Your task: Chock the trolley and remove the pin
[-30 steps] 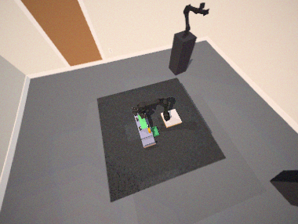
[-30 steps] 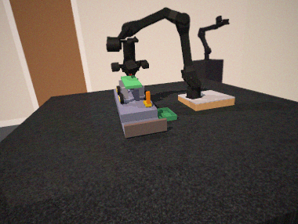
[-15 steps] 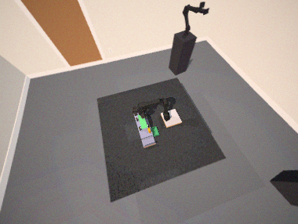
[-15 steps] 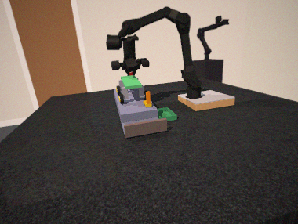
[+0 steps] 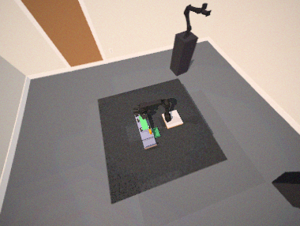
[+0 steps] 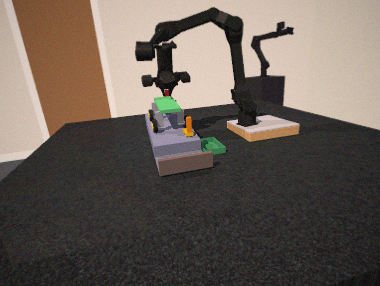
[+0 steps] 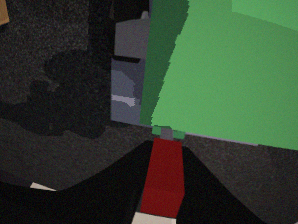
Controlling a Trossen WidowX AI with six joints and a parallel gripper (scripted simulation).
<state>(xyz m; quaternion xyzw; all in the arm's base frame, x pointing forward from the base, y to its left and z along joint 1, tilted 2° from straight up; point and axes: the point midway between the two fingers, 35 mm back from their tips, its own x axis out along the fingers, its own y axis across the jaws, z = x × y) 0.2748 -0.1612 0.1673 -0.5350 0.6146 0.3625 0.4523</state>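
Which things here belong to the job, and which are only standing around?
Job: trolley on the ramp; yellow chock with orange handle; red-headed stop pin, gripped by the pincer; green tray.

Not the job: dark pedestal with a second arm; brown door.

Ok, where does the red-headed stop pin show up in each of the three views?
Top: not visible; the arm covers the trolley's uphill end.
Exterior: the stop pin is a small red spot just above the trolley's green deck, under the pincer.
Wrist: lower centre, a red block clamped between the dark fingers.
Shared landmark: the green deck, seen in all three views.
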